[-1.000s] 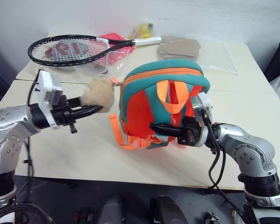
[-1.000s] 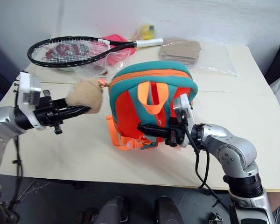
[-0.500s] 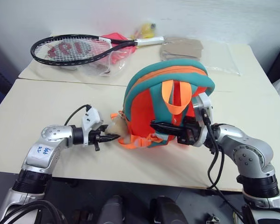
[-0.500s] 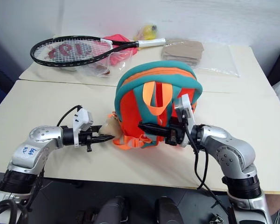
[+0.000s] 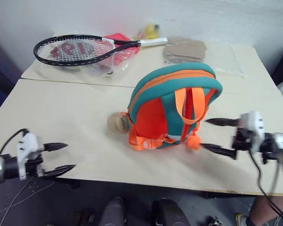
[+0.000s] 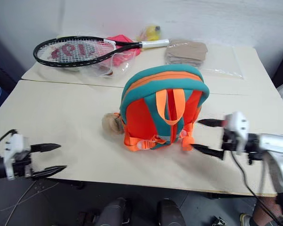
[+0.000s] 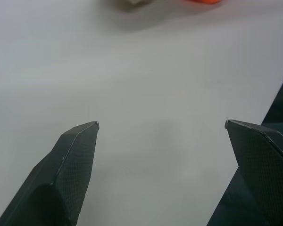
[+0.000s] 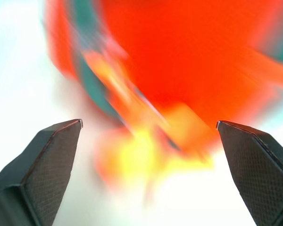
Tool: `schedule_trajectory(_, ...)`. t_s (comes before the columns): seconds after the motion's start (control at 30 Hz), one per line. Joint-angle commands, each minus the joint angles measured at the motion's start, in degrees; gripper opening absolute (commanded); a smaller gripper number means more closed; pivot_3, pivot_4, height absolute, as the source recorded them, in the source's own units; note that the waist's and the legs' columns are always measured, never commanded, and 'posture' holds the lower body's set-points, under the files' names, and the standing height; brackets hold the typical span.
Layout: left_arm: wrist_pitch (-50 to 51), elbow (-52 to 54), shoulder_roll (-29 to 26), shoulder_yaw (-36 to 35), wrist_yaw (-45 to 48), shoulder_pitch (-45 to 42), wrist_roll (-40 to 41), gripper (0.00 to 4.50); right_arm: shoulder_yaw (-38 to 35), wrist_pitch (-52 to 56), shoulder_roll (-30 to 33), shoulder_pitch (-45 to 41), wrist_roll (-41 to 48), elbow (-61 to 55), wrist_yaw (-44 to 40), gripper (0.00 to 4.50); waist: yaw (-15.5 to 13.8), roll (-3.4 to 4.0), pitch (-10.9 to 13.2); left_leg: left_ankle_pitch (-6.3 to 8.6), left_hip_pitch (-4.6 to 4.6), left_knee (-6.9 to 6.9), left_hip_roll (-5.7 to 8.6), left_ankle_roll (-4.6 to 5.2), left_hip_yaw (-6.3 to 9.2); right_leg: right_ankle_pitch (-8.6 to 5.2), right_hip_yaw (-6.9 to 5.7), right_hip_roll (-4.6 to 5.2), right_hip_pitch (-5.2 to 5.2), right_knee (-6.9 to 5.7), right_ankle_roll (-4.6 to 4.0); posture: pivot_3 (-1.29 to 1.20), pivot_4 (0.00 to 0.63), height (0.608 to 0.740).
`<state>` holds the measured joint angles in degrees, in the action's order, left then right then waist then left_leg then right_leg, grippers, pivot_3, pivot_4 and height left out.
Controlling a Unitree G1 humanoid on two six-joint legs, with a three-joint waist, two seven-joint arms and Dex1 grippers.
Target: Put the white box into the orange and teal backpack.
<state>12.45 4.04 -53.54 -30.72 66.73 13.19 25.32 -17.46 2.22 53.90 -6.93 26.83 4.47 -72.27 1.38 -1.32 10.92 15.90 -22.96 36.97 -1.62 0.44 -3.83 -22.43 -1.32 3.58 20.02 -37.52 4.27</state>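
Observation:
The orange and teal backpack point(image 5: 172, 110) stands upright in the middle of the table, straps facing me, its zipper line running over the top. Its tan plush bear point(image 5: 117, 123) lies on the table against its left side. My left gripper point(image 5: 68, 156) hangs open at the table's near left edge, well away from the bear, with nothing in it. Just right of the backpack's lower corner, my right gripper point(image 5: 205, 133) is open and empty, and its wrist view shows the backpack point(image 8: 179, 61) close ahead. The white box is out of view.
A black tennis racket point(image 5: 80, 47) lies at the back left over clear plastic bags and a pink item point(image 5: 115, 40). A yellow object point(image 5: 151, 30) and tan folded cloth in a clear bag point(image 5: 186, 49) sit at the back. A seam crosses the table point(image 5: 61, 108).
Both grippers opened and drew outward. The left let go of the plush bear and dropped to the near left edge; the right came off the backpack's straps and moved right.

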Motion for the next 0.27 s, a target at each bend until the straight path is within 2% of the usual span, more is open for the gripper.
schedule_trajectory(0.03, -3.33, 2.37, 0.1, -2.97, 0.68, 1.83, -0.29, 4.5, -2.62, -9.0, 1.78, 0.88, -2.92, 8.29, -3.85, 4.49, 0.29, 0.0, 0.0, 0.0, 0.06, -0.04, 0.0, -0.01, 0.0, 0.0, 0.0, 0.0, -0.04, 0.01, -0.01, 0.0, 0.15, 0.74)
schedule_trajectory(0.17, -1.03, 5.32, 2.09, -3.63, -1.67, 1.74, 2.16, 4.5, -1.79, -13.75, 1.2, 0.23, -5.28, 16.04, -4.08, 4.49, 0.86, 0.04, 0.01, 0.03, 0.61, -0.44, -0.01, -0.07, -0.13, -0.05, 0.06, -0.01, -0.45, 0.15, -0.08, 0.0, 0.15, 0.74)
schedule_trajectory(0.27, -1.95, 6.02, 2.43, -2.6, -5.19, 1.5, -1.44, 4.5, -0.82, -15.94, 0.01, -0.3, -6.51, 18.44, -3.17, 4.49, 1.09, 0.04, 0.02, -0.04, 0.7, -0.59, -0.03, -0.17, -0.14, -0.05, 0.07, -0.06, -0.46, 0.13, -0.09, 0.0, 0.15, 0.74)
